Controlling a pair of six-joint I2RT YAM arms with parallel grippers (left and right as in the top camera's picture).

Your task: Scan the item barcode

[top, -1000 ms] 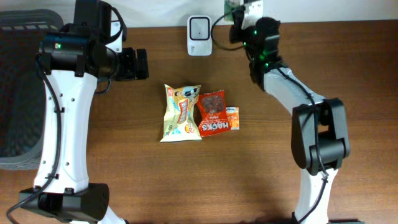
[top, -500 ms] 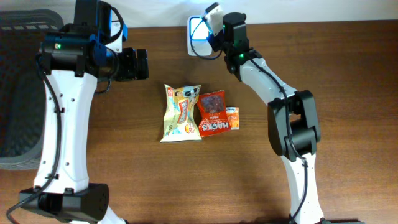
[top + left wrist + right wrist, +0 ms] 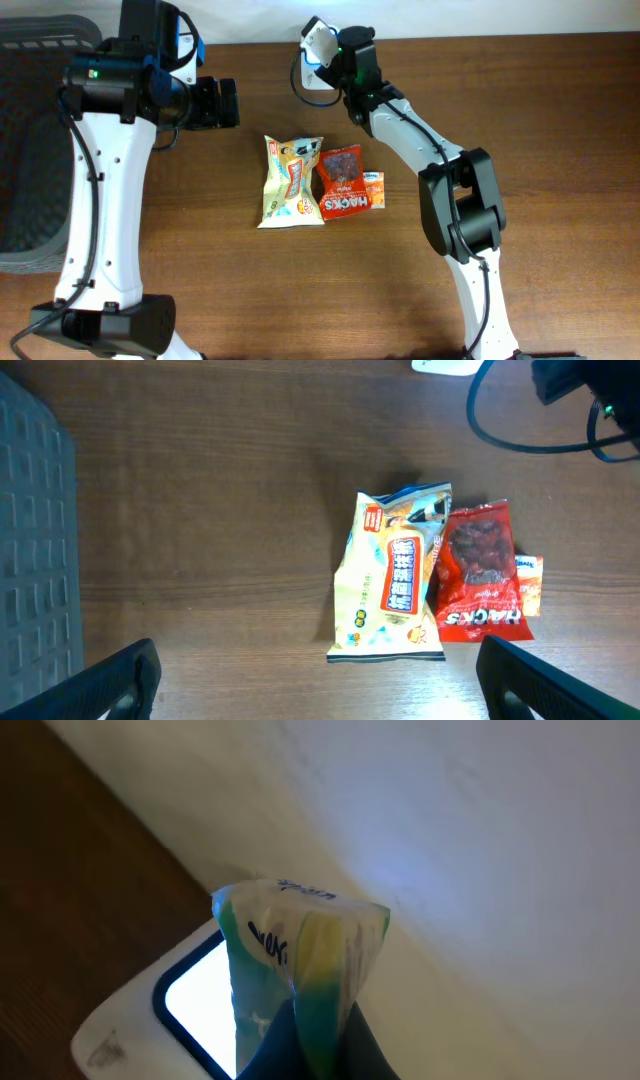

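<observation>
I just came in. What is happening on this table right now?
The right gripper, shut on a small green and yellow packet, holds it over the white scanner at the table's far edge, so the scan looks under way. The left gripper hangs open, holding nothing. A yellow snack bag, a red bag and a small orange packet lie side by side mid-table.

Green-yellow packet (image 3: 300, 950), white scanner (image 3: 125, 1025), red bag (image 3: 342, 182)
</observation>
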